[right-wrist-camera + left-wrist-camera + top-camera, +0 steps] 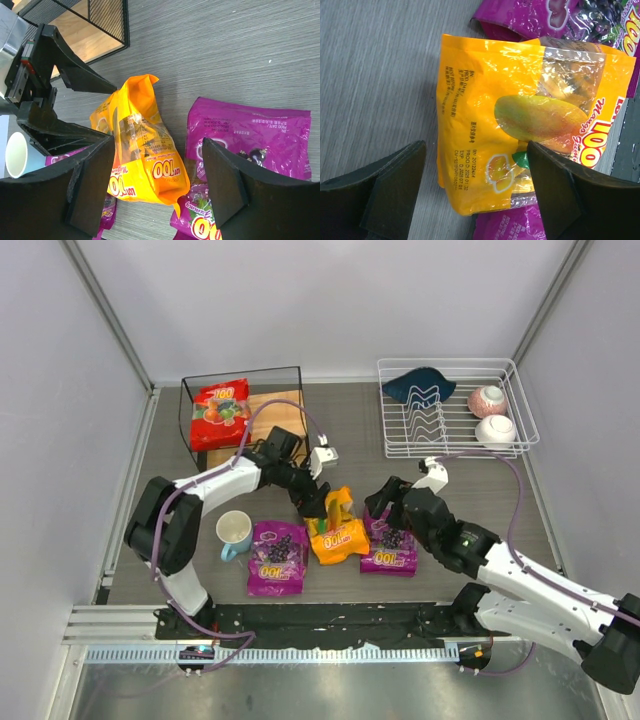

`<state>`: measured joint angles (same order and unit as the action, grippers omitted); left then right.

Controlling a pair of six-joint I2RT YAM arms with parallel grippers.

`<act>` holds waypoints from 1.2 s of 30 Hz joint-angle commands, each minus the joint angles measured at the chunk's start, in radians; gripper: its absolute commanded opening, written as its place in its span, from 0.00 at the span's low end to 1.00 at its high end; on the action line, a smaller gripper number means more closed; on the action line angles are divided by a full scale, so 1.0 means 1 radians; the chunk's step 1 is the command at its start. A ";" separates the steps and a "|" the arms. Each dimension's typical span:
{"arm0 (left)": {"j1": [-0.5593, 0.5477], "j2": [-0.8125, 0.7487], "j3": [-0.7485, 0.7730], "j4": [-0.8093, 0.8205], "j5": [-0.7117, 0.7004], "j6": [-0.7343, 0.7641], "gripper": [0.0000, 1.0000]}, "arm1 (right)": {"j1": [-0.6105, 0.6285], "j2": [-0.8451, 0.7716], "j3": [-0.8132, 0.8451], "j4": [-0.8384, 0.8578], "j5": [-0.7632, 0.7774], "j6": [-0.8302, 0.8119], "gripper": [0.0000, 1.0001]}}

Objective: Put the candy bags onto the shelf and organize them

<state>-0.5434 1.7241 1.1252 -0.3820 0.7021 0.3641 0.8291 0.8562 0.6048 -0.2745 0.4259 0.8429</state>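
Observation:
The shelf point(270, 405) stands at the back left with the red candy bag point(220, 412) on its top board. The orange-yellow bag point(340, 530) lies on the table between two purple bags point(278, 558) point(390, 545). My left gripper point(318, 502) is open, with its fingers either side of the orange-yellow bag's point(520, 115) far end and not closed on it. My right gripper point(385, 502) is open and empty, and hovers over the orange-yellow bag point(145, 150) and the right purple bag point(250, 135).
A light blue mug point(234, 532) stands left of the left purple bag. A white wire dish rack point(455, 405) at the back right holds a dark blue cloth and two bowls. Grey walls enclose the table on three sides.

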 commanded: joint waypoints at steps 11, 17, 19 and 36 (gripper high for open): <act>-0.040 0.035 0.062 -0.118 0.051 0.022 0.24 | 0.002 -0.062 -0.042 0.012 0.050 0.021 0.64; -0.047 0.017 0.077 -0.138 0.037 -0.005 0.00 | 0.004 -0.075 -0.042 0.001 0.065 0.021 0.63; -0.047 0.006 0.096 -0.138 0.031 -0.045 0.00 | 0.004 -0.085 -0.043 0.000 0.068 0.025 0.63; -0.052 -0.089 0.301 -0.034 -0.323 -0.565 0.00 | 0.004 -0.106 -0.033 0.027 0.073 0.045 0.72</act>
<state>-0.5945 1.6989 1.3457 -0.5041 0.4389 -0.0521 0.8291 0.7757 0.5606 -0.2852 0.4557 0.8566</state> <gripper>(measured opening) 0.035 0.705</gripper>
